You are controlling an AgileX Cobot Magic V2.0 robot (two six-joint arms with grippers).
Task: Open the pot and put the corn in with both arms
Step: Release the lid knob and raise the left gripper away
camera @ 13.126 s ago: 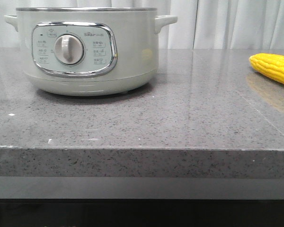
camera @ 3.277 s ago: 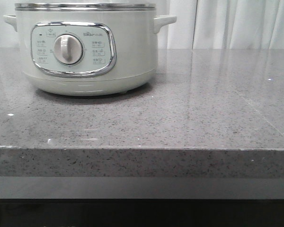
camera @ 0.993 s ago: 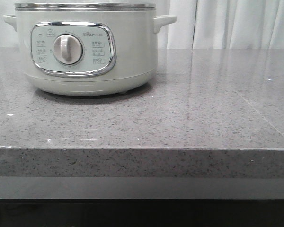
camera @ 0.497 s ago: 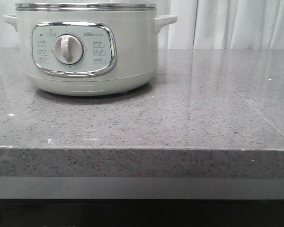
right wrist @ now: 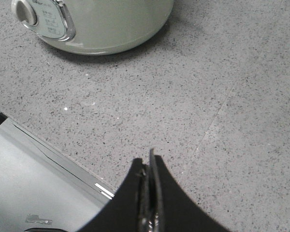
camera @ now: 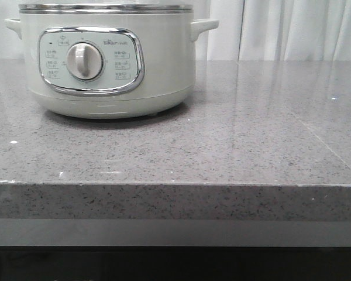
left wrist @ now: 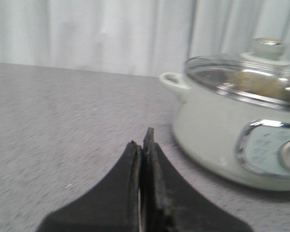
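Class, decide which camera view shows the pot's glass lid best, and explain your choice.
The left wrist view: the glass lid with its knob sits on the pot. The front view shows only the pot's steel rim; the right wrist view shows just the pot's lower body.

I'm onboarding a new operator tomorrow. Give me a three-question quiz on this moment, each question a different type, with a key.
1. True or false: the glass lid sits on the pot.
2. Multiple choice: the left tool is A) open, B) shut and empty, C) shut on the lid knob.
3. Fill in: through the glass something ____-coloured shows, likely the corn.

Key: 1 true; 2 B; 3 yellow.
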